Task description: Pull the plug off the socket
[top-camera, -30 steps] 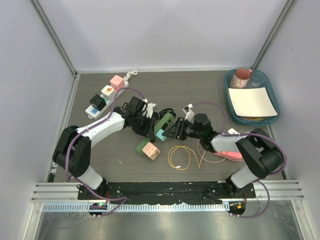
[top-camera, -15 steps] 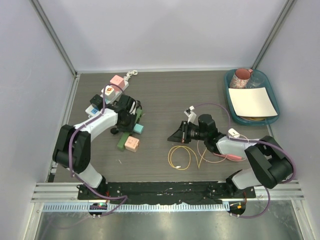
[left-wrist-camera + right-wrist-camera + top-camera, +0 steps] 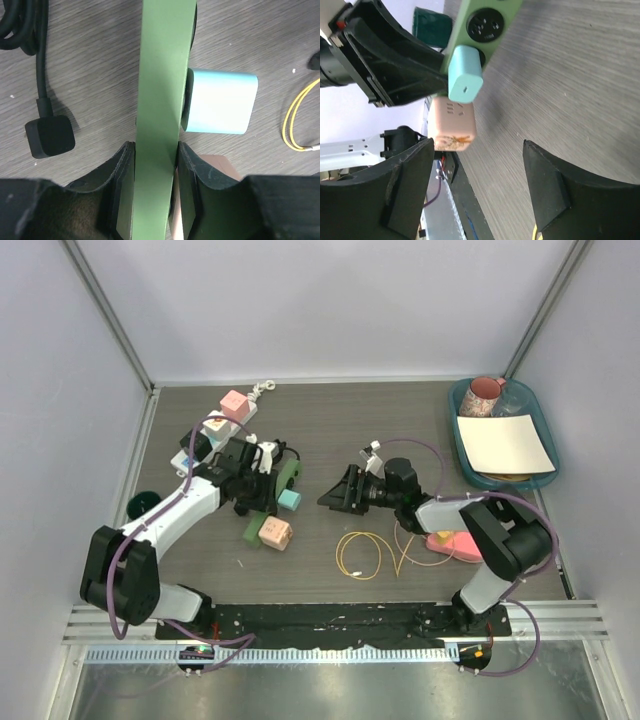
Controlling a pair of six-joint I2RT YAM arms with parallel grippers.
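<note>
A green socket strip (image 3: 266,512) is held above the table at the left of centre, with a teal plug (image 3: 290,500) and a pink plug (image 3: 274,533) in it. My left gripper (image 3: 258,495) is shut on the strip (image 3: 162,100), one finger on each long side. The teal plug (image 3: 220,101) sticks out to the right just beyond the fingers, and the pink plug (image 3: 220,162) is partly hidden behind the right finger. My right gripper (image 3: 335,495) is open and empty, a short way right of the strip. In the right wrist view it (image 3: 477,147) faces the teal plug (image 3: 465,75) and pink plug (image 3: 452,123).
A white power strip (image 3: 205,430) with several plugs lies at the back left. A black plug with cable (image 3: 50,136) is left of the green strip. A yellow cable (image 3: 360,555) lies near front centre and a pink object (image 3: 455,543) at the front right. A teal tray (image 3: 541,430) holds a mug and paper.
The left gripper carried the green strip from the centre to the left, then slightly back right. The right gripper came off the strip and has followed leftward, open.
</note>
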